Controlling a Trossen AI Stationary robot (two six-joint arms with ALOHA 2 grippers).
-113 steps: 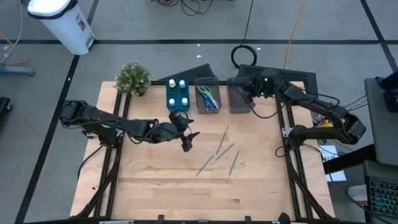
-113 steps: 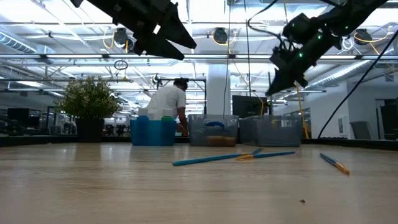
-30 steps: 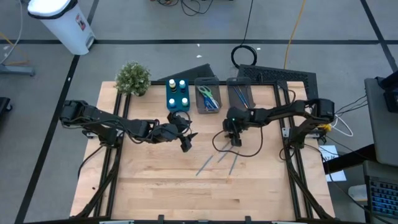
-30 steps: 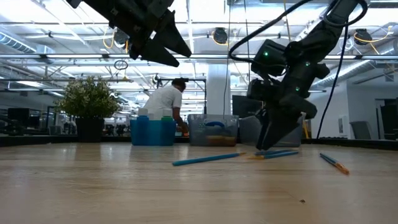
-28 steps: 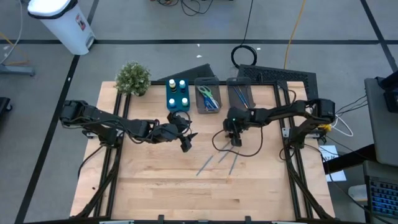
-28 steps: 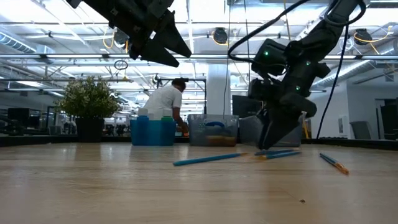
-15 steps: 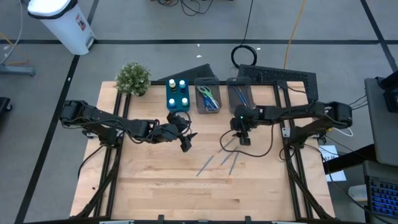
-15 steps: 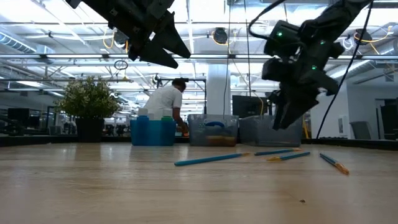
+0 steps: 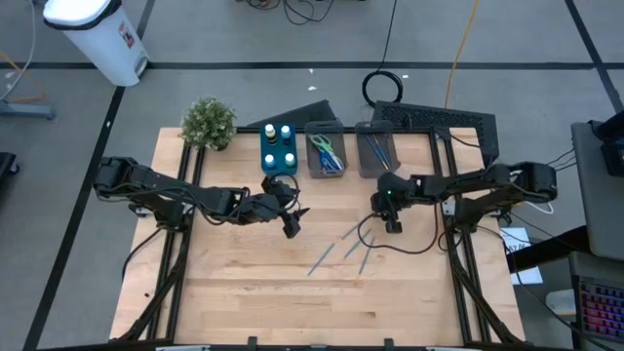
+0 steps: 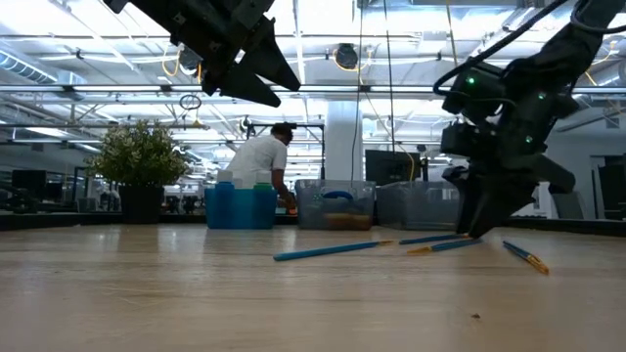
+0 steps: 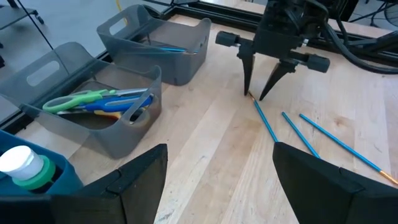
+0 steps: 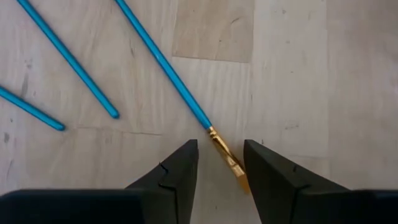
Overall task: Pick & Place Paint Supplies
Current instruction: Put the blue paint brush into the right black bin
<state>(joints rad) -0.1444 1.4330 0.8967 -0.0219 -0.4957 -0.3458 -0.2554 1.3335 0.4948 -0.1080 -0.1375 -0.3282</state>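
Observation:
Four thin blue brushes lie flat on the wooden table (image 9: 244,292), right of centre: one (image 9: 356,236), a second (image 9: 322,259), a third and a fourth (image 9: 367,255). My right gripper (image 9: 392,224) points down, low over the table, and is open. Its fingers stand on either side of the gold bristle end (image 12: 227,158) of one brush (image 12: 168,68) without touching it. The left wrist view shows the same stance of my right gripper (image 11: 256,96). My left gripper (image 9: 292,222) hangs open above the table's middle, holding nothing.
Along the far edge stand a potted plant (image 9: 208,122), a blue bin with capped bottles (image 9: 280,148), a grey bin with scissors (image 9: 326,154) and a grey bin with brushes (image 9: 375,151). A cable loops on the table near my right gripper. A person stands in the room behind (image 10: 262,161).
My right gripper has moved toward the table's right edge, rising off the table and then coming down again over the gold end of a brush. My left arm has kept still.

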